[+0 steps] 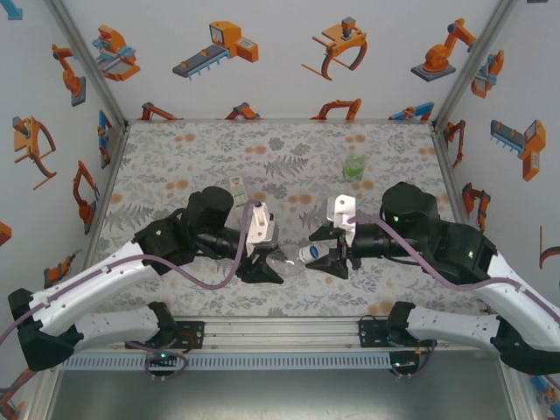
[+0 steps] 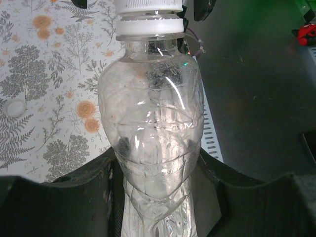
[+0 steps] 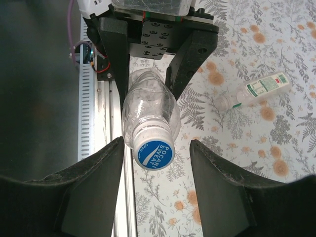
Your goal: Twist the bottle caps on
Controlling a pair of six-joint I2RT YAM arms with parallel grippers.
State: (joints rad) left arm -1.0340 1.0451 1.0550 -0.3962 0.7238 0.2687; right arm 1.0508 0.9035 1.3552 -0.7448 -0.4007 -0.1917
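Clear, unlabelled bottle (image 1: 290, 259) is held sideways at the lower centre of the overhead frame, pinched around its body by the left gripper (image 1: 262, 265). A blue-and-white cap (image 3: 154, 151) sits on its neck. The right gripper (image 3: 157, 148) has its fingers spread either side of that cap, not touching it. A white-and-green labelled bottle (image 3: 259, 89) lies on the floral table (image 3: 276, 29); a green bottle (image 1: 354, 164) stands upper right.

Fern-and-flower patterned table (image 1: 166, 166), white-and-green labelled bottle (image 3: 256, 89) lying on its side, green bottle (image 1: 354, 164) standing, loose white cap (image 2: 15, 107)
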